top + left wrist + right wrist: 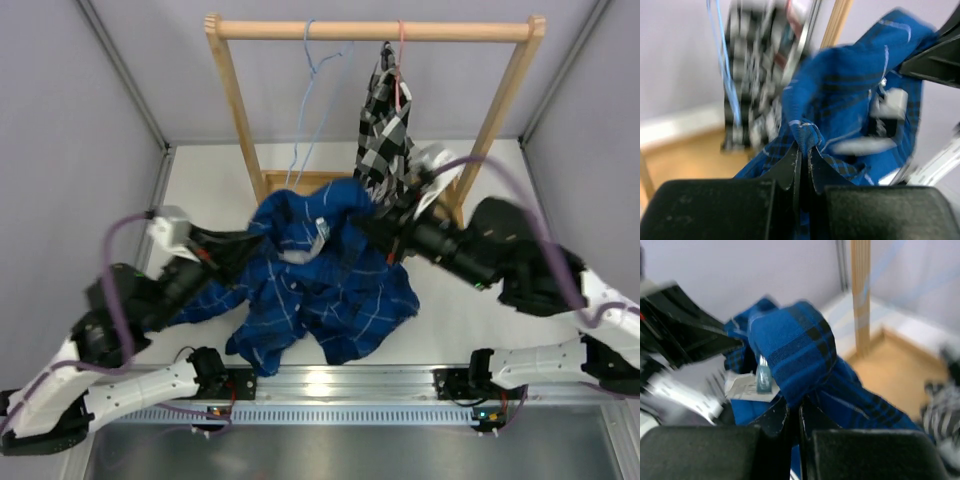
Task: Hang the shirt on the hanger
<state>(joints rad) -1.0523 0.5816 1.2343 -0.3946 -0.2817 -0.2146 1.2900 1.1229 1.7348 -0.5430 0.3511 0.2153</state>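
The dark blue plaid shirt (320,280) is held up off the table between my two grippers, its lower part draped toward the near edge. My left gripper (248,243) is shut on the shirt's left shoulder fabric (805,131). My right gripper (372,228) is shut on a fold of the shirt near the collar (795,352), where a white label (747,386) shows. The light-blue wire hanger (312,105) hangs from the wooden rod (370,31), behind and above the shirt. It shows as a blurred blue line in the left wrist view (727,75).
A black-and-white checked shirt (385,135) hangs on a pink hanger (400,70) to the right of the blue one. The wooden rack's legs (240,120) and base (300,183) stand behind the shirt. Grey walls enclose the table on the sides and back.
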